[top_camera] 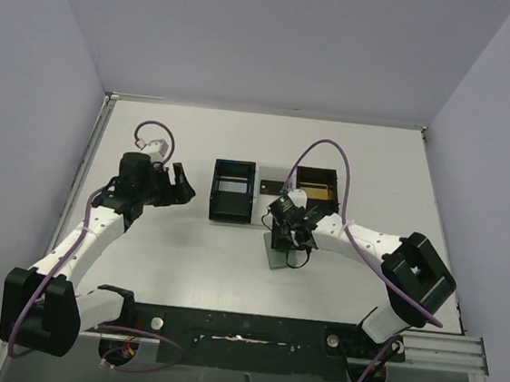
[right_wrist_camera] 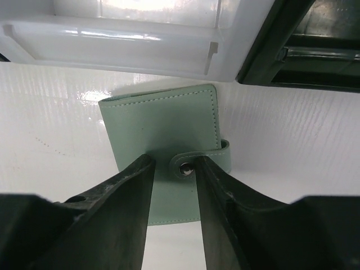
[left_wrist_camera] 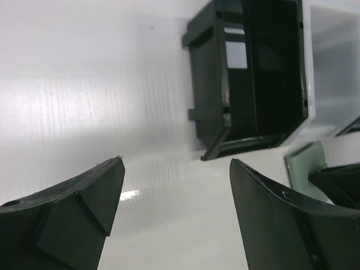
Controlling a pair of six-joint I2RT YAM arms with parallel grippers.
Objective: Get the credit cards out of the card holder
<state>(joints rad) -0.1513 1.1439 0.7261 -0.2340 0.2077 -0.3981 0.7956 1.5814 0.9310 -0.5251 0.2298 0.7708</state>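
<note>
Right tool [right_wrist_camera: 173, 163] half-closed astride the snap tab [right_wrist_camera: 216, 151] of the shut card holder [right_wrist_camera: 152, 121], which lies flat on the counter [right_wrist_camera: 45, 129] just beside the white tray [right_wrist_camera: 129, 48]; can't tell if it's pinching. Risk: pull w/o pinning and you drag the whole holder, snap unopened. Left tool [left_wrist_camera: 174, 180] wide open, empty, well apart from the tray. No credit cards visible.

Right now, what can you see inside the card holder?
Nothing. The card holder lies folded shut with its snap tab across the cover, between the fingers of the right gripper. Any cards inside are covered.
</note>
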